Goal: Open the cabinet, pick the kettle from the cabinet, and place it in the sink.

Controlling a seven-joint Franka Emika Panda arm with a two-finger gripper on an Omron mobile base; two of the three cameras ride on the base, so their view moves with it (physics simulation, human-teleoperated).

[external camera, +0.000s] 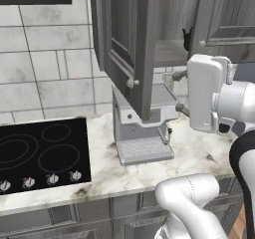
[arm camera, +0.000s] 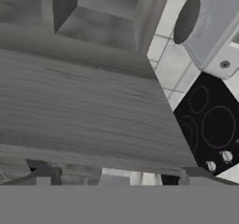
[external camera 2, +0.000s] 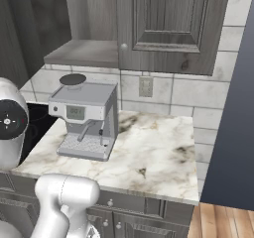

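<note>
Your gripper (external camera: 178, 93) in the left base view stands spread wide and holds nothing, its fingers (external camera: 172, 77) pointing left toward the edge of the cabinet's (external camera: 144, 49) open left door. That door swings out toward you, nearly edge-on, its knob (external camera: 131, 82) low on the face; the right door (external camera: 229, 19) is shut. Between the two doors you can make out a black sliver of the kettle (external camera: 187, 38) inside the cabinet, on its floor. Too little of it shows to tell which way the spout points or how its long axis runs. Under the open door the coffee machine (external camera: 144, 133) sits on the marble surface (external camera: 199, 153), with the cooktop (external camera: 42, 153) to its left.

From the right base view you see the cabinet's open bay (external camera 2: 84, 29) beside the closed right door (external camera 2: 173, 24), and the coffee machine (external camera 2: 87, 120) on the surface (external camera 2: 154, 152) below.

Through the hand view, the gripper (arm camera: 119, 174) has its fingertips (arm camera: 44, 171) far apart, close against a broad wood-grain panel of the cabinet (arm camera: 84, 111). Past it lie the coffee machine (arm camera: 214, 22) and the cooktop (arm camera: 210, 125).
</note>
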